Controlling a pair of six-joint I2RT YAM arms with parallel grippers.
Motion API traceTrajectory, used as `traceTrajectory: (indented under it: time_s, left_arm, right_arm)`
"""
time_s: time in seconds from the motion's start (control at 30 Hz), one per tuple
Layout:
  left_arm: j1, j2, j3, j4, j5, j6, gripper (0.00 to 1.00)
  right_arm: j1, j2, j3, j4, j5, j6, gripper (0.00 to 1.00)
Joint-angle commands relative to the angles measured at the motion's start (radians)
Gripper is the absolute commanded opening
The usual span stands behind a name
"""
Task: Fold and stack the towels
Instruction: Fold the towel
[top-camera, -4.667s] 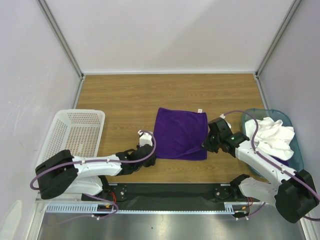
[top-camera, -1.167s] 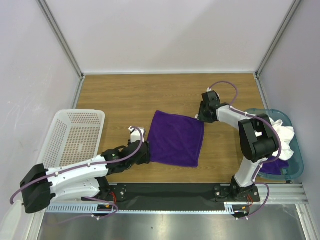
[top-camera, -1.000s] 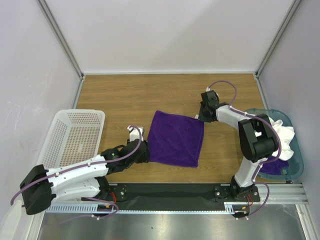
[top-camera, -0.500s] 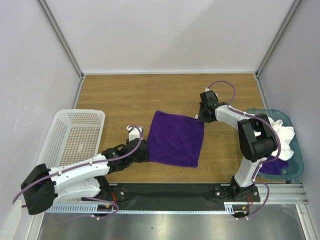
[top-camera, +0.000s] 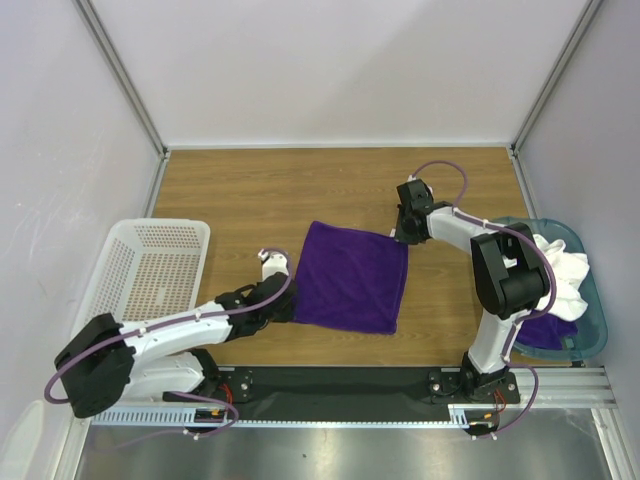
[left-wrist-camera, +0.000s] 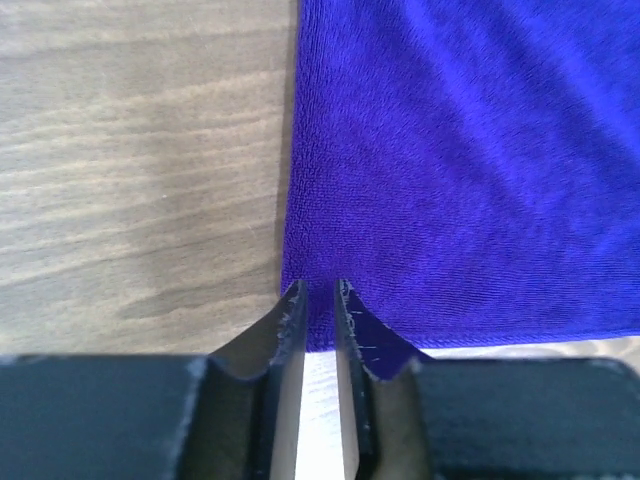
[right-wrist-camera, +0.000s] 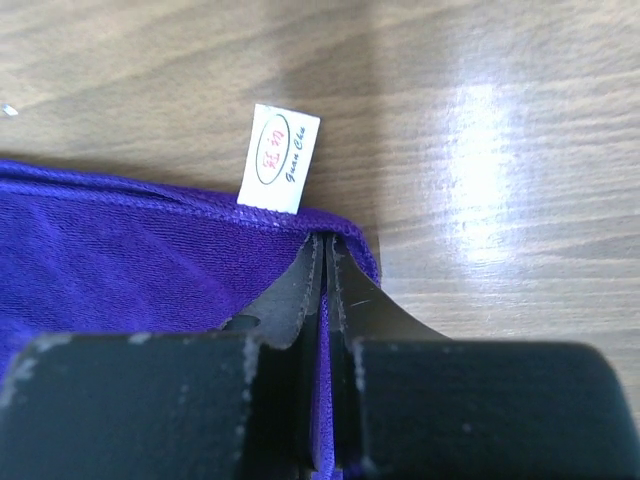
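just beside right fingers (right-wrist-camera: 295, 295), white tag (right-wrist-camera: 279, 158), red characters, on purple towel (right-wrist-camera: 120, 250)

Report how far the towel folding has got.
Done: nothing folded or stacked yet; the purple towel lies spread flat on the table. In hand: the right fingers pinch its tagged far corner; the left fingers sit nearly closed at its near-left corner, grip unclear. Left: fold it, then the white towel and second purple towel heaped in the teal bin.
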Motion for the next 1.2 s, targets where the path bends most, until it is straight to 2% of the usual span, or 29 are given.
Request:
traceTrajectory:
  time_s: [0.0, 0.13, 0.77, 1.17]
  left_arm:
    - [0.012, 0.036, -0.011, 0.054, 0.025, 0.023, 0.20]
    - [0.013, 0.067, -0.025, 0.088, 0.036, 0.022, 0.14]
    - [0.012, 0.118, -0.060, 0.105, 0.016, 0.009, 0.09]
    - [0.012, 0.184, -0.037, 0.091, 0.009, 0.009, 0.07]
  right_arm:
    - [0.002, -0.038, 0.052, -0.007, 0.031, -0.014, 0.00]
    - [-0.004, -0.044, 0.067, -0.026, 0.040, -0.022, 0.00]
    - [-0.033, -0.036, 0.062, -0.044, 0.081, -0.049, 0.00]
    - [-0.038, -0.085, 0.068, -0.072, 0.092, -0.056, 0.00]
